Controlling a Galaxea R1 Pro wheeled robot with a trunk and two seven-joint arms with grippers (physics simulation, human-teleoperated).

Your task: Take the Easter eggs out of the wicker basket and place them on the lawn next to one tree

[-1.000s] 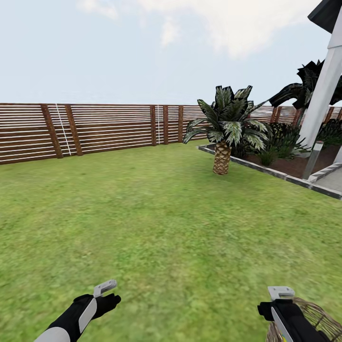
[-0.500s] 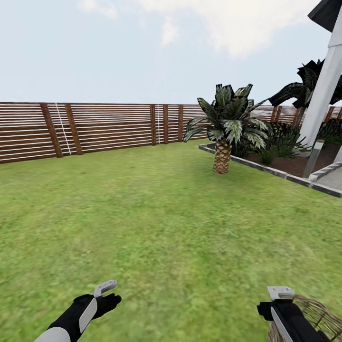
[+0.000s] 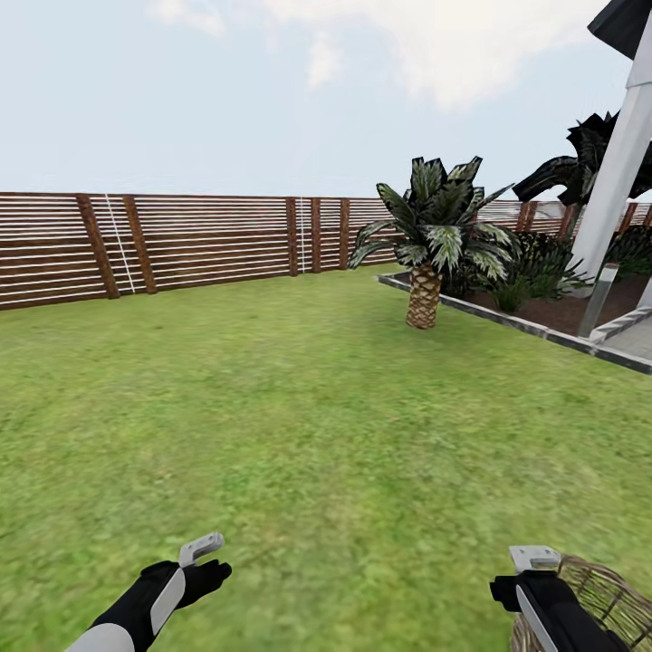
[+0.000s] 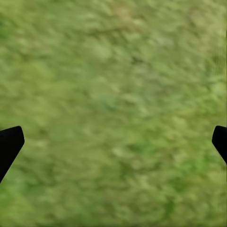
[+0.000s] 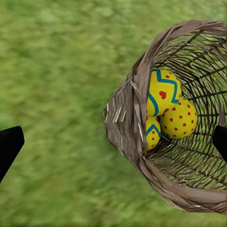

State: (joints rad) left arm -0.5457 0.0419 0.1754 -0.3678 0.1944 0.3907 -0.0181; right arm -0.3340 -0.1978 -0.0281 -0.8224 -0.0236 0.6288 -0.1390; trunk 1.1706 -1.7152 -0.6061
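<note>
Right wrist view: wicker basket [image 5: 142, 142] on lawn [image 5: 56, 94], mouth tipped toward camera; three Easter eggs [image 5: 168, 111] inside, bunched against near wall, lowest one half hidden behind rim; basket cut off at frame edge. Right gripper [image 5: 113, 142] fingertips wide apart, gripping nothing. Left wrist view: left gripper [image 4: 113, 142] spread wide over bare, blurred grass. Head view: basket at lower right corner, partly behind right arm, eggs not made out; short palm [image 3: 426, 263], slat fence [image 3: 181, 240] beyond

Rough woven wicker basket [image 5: 189, 161]; matte eggs [image 5: 177, 118].
</note>
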